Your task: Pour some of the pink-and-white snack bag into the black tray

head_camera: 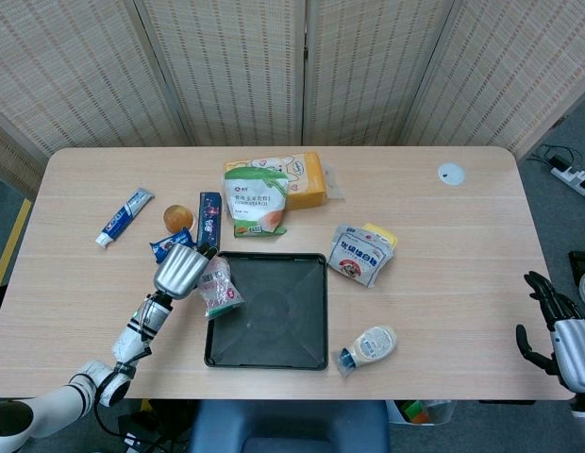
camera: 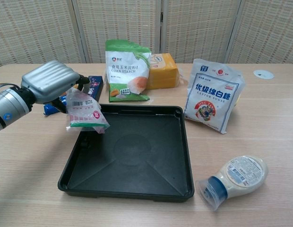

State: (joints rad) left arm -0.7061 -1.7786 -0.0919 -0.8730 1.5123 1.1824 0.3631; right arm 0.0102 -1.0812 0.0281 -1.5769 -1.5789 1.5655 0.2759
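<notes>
left hand [camera: 49,81] grips snack bag [camera: 84,112] over black tray's [camera: 137,187] left edge; right hand [head_camera: 568,338] open-fingered, empty

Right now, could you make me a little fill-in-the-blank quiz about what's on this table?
1. The left hand holds the snack bag over the ____ edge of the black tray.
2. The squeeze bottle lies on its ____.
3. The tray's inside is ____.
4. The right hand holds ____.

Answers: left; side; empty; nothing
</notes>
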